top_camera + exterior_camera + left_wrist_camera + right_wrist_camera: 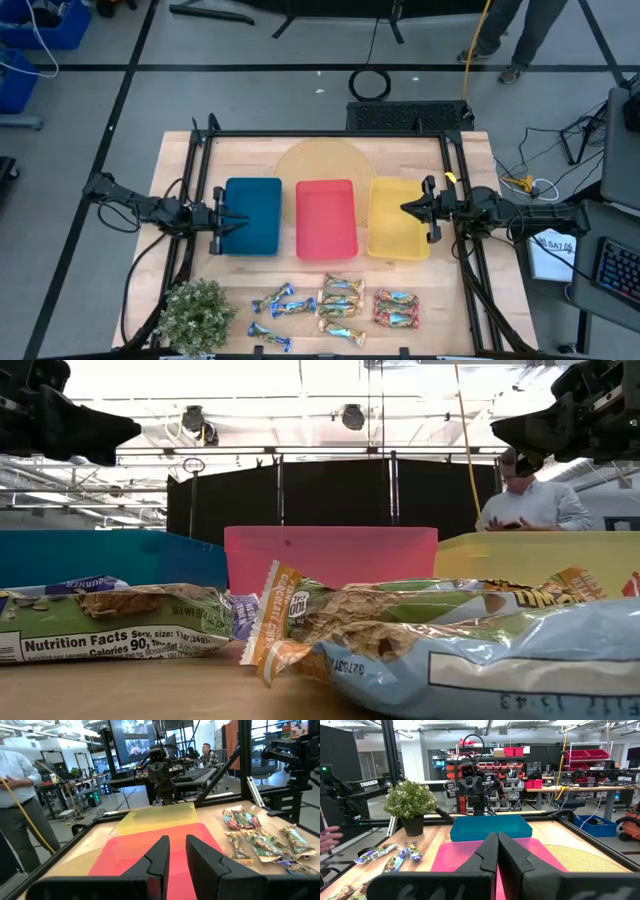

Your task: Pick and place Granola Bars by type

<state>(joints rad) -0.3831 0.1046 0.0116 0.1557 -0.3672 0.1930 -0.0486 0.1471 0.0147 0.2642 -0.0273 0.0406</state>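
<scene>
The Granola Bars lie flat on the table near its near edge in three clusters: blue-silver (276, 302), gold-tan with teal (340, 306) and red-orange (397, 309). They fill the foreground of the low view (330, 615). My left gripper (219, 219) hovers over the left rim of the blue tray (255, 215), with a narrow gap between its fingers (177, 847). My right gripper (405, 208) hovers over the right side of the yellow tray (392, 225), its fingers closed together (497, 845). Both point toward the table's middle, well away from the bars.
The red tray (326, 218) sits between the blue and yellow ones, and a round tan mat (320, 158) lies behind them. A small potted plant (195, 315) stands at the near left corner. A black frame rims the table. One person stands beyond the table (530, 500).
</scene>
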